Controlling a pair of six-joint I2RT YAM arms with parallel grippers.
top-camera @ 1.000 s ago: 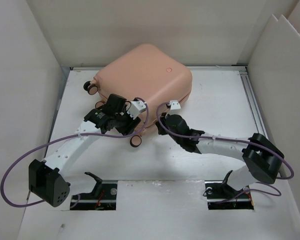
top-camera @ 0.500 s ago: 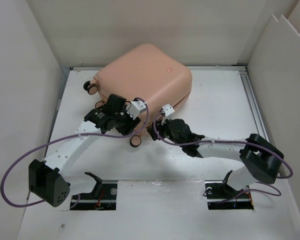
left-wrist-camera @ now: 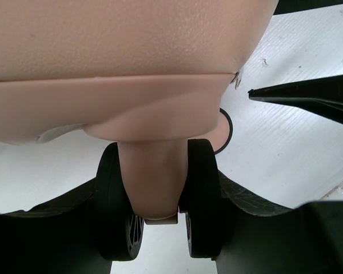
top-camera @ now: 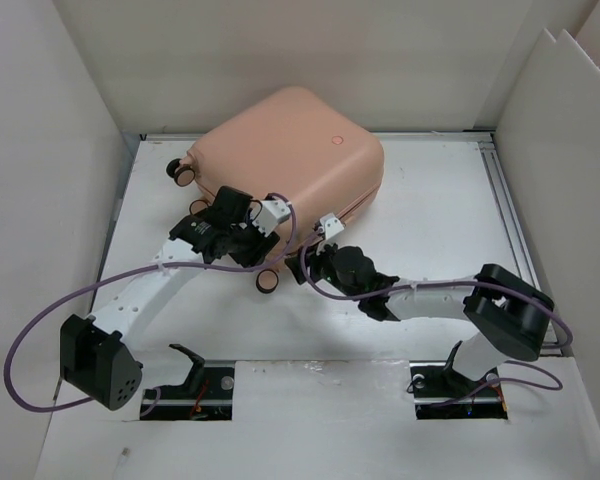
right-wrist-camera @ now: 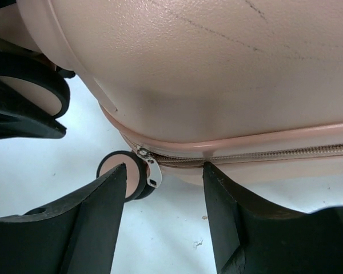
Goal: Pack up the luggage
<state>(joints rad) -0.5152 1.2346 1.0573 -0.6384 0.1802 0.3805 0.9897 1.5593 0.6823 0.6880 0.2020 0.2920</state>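
The luggage (top-camera: 290,150), a peach-pink hard-shell suitcase, lies closed and flat at the back of the table. My left gripper (top-camera: 242,238) is at its near left edge. In the left wrist view the left gripper (left-wrist-camera: 158,197) is shut on a twin black wheel (left-wrist-camera: 203,194) with its pink stem between. My right gripper (top-camera: 313,258) stands open at the near corner. In the right wrist view the silver zipper pull (right-wrist-camera: 152,171) hangs between the open fingers of the right gripper (right-wrist-camera: 166,166), nearer the left one. Another wheel (right-wrist-camera: 124,173) sits just behind that finger.
White walls close in the table on the left, back and right. A metal rail (top-camera: 510,210) runs along the right side. Two more suitcase wheels show, one (top-camera: 270,282) in front and one (top-camera: 180,172) at the far left. The right gripper's finger (left-wrist-camera: 308,97) reaches into the left wrist view.
My right gripper has opened from shut and moved left to the suitcase's near corner, by the zipper pull. The left arm and the suitcase have not moved.
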